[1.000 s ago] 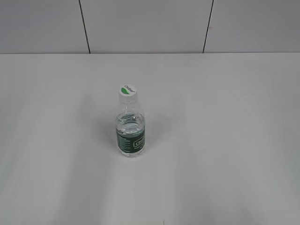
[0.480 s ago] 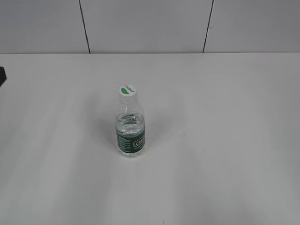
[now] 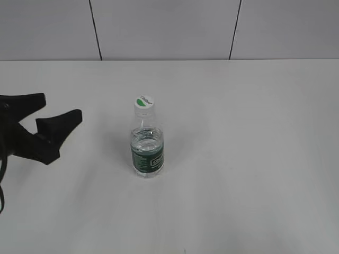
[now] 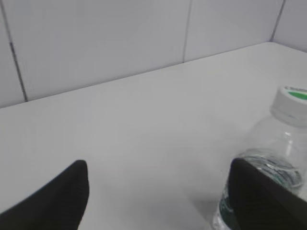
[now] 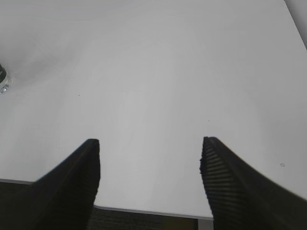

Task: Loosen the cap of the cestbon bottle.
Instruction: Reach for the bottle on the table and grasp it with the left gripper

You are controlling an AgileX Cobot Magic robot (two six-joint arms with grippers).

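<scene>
We saw 1 bottle (image 3: 147, 151) standing upright on a white table (image 3: 254, 159), its long axis vertical, with the cap (image 3: 143, 102) screwed on at the top and nothing touching it. Water filled the lower body, about to the top of the green label.

Our left gripper (image 3: 50, 119) was at the left of the exterior view, its 2 fingers (image 3: 59, 124) spread apart and empty, tips pointing toward the bottle. The bottle stood ahead of those tips and well apart from them, with bare table between. In the left wrist view the gripper (image 4: 158, 191) showed the same open stance, and the bottle (image 4: 268, 172) sat off to the right of the gap, close beside the right finger (image 4: 261, 199) rather than centred between the 2. The cap (image 4: 290, 103) rose higher in that view than the fingertips.

Our right gripper (image 5: 148, 165) did not appear in the exterior view. Its wrist view showed 2 ridged fingers (image 5: 235, 187) apart over bare table, holding nothing, with only a sliver of the bottle (image 5: 4, 79) at the far left edge, well apart from the tips.

We judged the left arm the nearer one. As we read it, the coming move turned on bringing the bottle from the right side of the gap to the centre.
</scene>
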